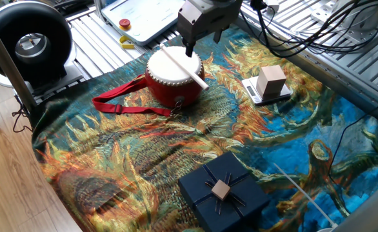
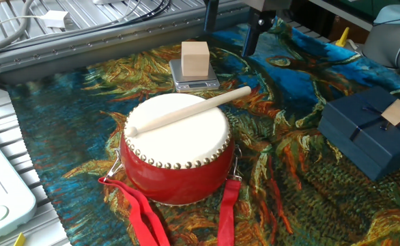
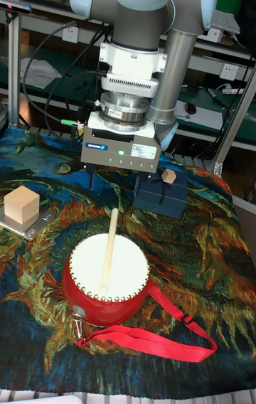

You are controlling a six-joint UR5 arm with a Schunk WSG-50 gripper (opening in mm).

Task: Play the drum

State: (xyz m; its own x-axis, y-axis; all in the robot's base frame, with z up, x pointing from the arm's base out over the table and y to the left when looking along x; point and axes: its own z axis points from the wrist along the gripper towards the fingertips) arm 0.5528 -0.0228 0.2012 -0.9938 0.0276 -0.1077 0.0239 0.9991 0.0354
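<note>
The drum (image 1: 175,77) (image 2: 176,147) (image 3: 107,279) is red with a cream head and stands on the patterned cloth. Its red strap (image 1: 121,106) trails off beside it. A pale wooden drumstick (image 1: 184,67) (image 2: 190,109) (image 3: 109,251) lies loose across the head, one end sticking out past the rim. My gripper (image 1: 202,42) (image 2: 231,27) (image 3: 116,187) hangs open well above that overhanging end, one finger on each side of the stick's line. It touches nothing and holds nothing.
A wooden cube on a small scale (image 1: 271,80) (image 2: 195,58) (image 3: 21,205) sits close to the drum. A dark blue gift box (image 1: 223,192) (image 2: 364,133) lies further off. Cables and metal rails border the cloth, and a black round device (image 1: 28,38) stands past one corner.
</note>
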